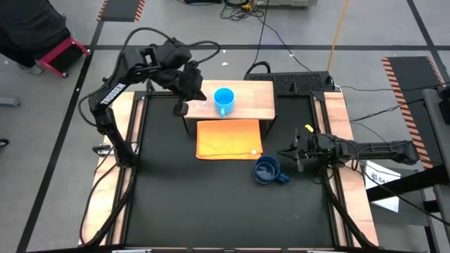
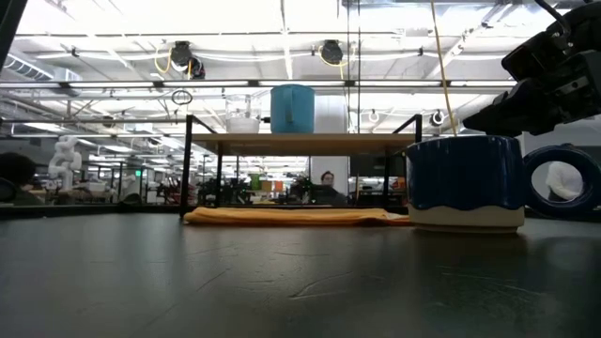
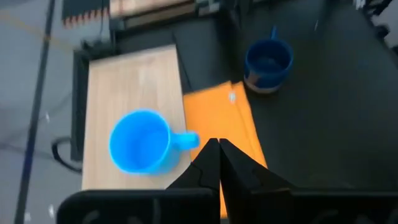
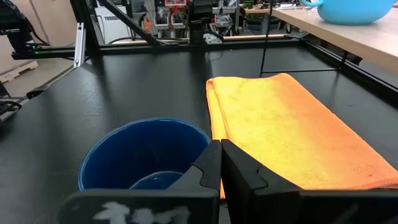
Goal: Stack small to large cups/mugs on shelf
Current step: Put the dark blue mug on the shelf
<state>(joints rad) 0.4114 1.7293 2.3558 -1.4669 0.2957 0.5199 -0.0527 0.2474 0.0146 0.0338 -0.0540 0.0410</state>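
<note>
The shelf [image 1: 246, 105] is a light-wood board on a black frame at the table's far middle. On it stand a light-blue mug [image 1: 223, 99] [image 3: 140, 142], upright, and to its left a tiny clear glass cup [image 2: 242, 123]. A dark-blue mug [image 1: 266, 170] [image 4: 145, 155] stands upright on the black table, near right of the shelf. My left gripper [image 1: 197, 95] [image 3: 217, 152] hangs shut and empty above the shelf's left end, clear of both cups. My right gripper [image 1: 290, 156] [image 4: 221, 152] rests shut just right of the dark-blue mug, holding nothing.
A folded orange cloth [image 1: 228, 138] lies flat on the table under and in front of the shelf. Wooden rails [image 1: 337, 119] run along the table's left and right sides. Bare black tabletop [image 1: 211, 211] fills the near half.
</note>
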